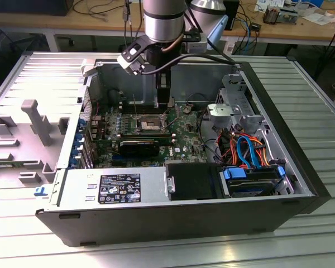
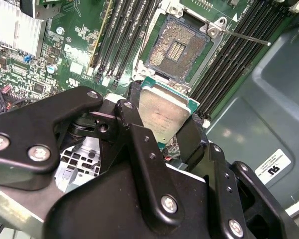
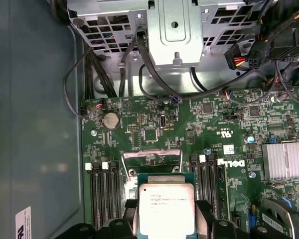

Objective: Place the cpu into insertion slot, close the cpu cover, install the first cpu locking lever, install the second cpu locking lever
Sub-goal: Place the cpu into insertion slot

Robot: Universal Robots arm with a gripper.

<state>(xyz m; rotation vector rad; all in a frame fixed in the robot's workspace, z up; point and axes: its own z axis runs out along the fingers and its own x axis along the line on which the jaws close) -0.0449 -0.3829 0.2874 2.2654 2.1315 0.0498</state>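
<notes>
Inside the case [image 1: 173, 220], exterior view: your gripper [image 1: 165, 107] hangs over the insertion slot [image 1: 151, 120]. Second wrist view: fingers [image 2: 188, 135] clamp the cpu [image 2: 164, 112], clear of the slot; keep it level. First wrist view: square it to the memory slots [image 3: 102, 199].

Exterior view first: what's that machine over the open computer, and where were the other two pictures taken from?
The exterior view looks on from off the machine: a robot arm reaches down into an open computer case. Both wrist views come from cameras riding on the arm near its gripper. Inside the case lies a green circuit board. The gripper is shut on the cpu, a small square silver-topped chip, holding it above the board. The insertion slot, a square socket, stands open and empty.
</notes>
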